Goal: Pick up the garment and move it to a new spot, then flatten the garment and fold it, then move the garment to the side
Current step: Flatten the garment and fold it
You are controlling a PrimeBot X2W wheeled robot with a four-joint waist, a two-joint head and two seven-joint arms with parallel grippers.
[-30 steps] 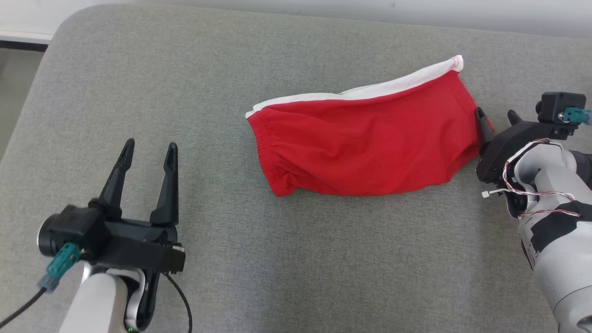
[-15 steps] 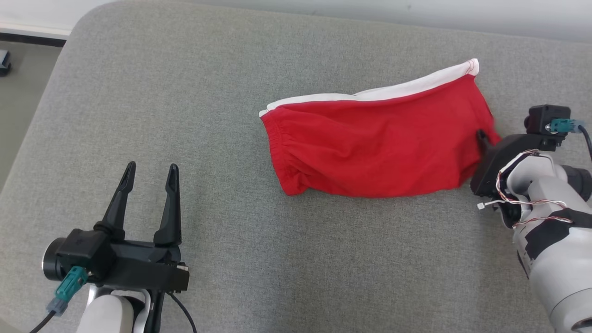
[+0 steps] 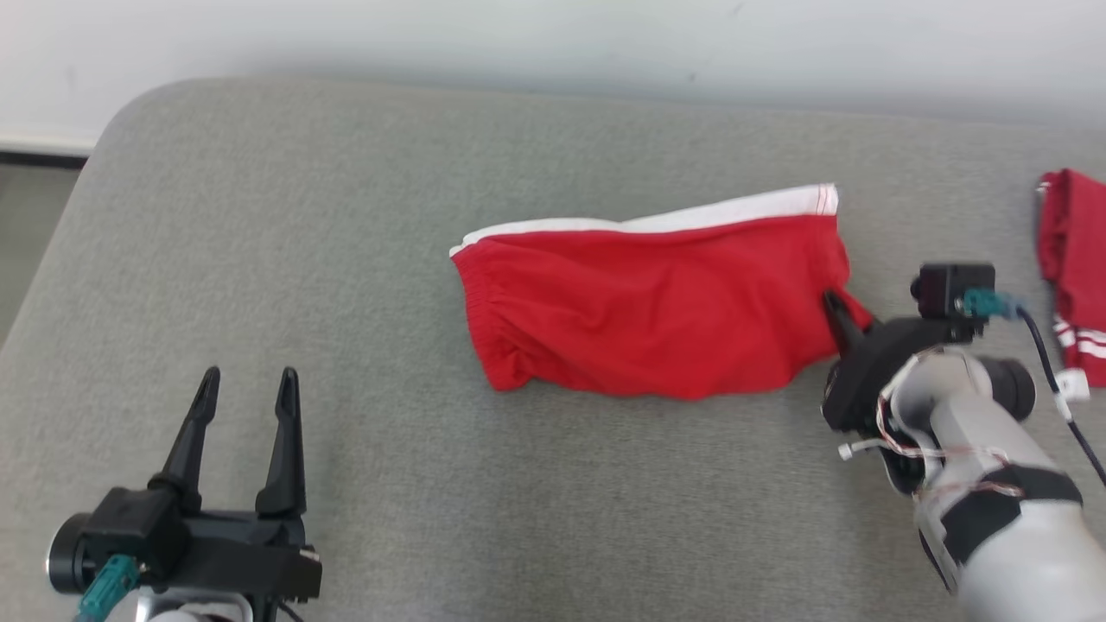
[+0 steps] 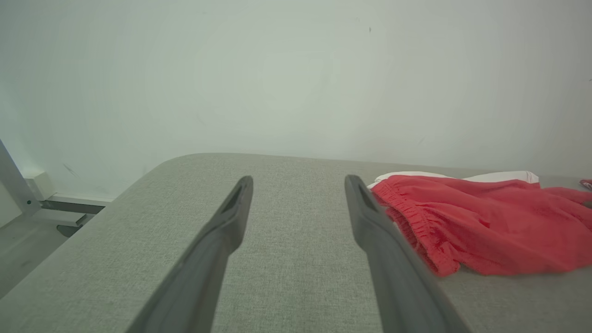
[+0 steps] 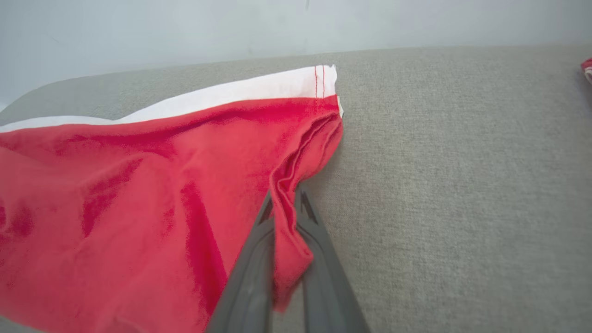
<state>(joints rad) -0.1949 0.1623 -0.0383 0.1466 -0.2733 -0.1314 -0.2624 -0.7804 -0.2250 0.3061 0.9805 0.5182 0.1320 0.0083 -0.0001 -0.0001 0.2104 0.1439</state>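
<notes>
The garment (image 3: 648, 311) is a pair of red shorts with a white band along the far edge, lying on the grey cushioned surface (image 3: 518, 501). My right gripper (image 3: 836, 304) is shut on the garment's right edge; in the right wrist view a bunched fold of the garment (image 5: 286, 203) is pinched between its two fingers (image 5: 252, 277). My left gripper (image 3: 246, 380) stands open at the lower left, well apart from the cloth. Seen from the left wrist, the garment (image 4: 481, 222) lies to the right of the spread fingers (image 4: 222, 240).
A second red cloth with white stripes (image 3: 1071, 259) lies at the right edge of the surface. A pale wall (image 3: 553, 43) runs behind the far edge. The surface's rounded left corner (image 3: 112, 130) drops to the floor.
My right gripper has closed on the garment's right edge. The head camera has shifted, bringing more of the wall and the second red cloth into view. The left gripper stays open.
</notes>
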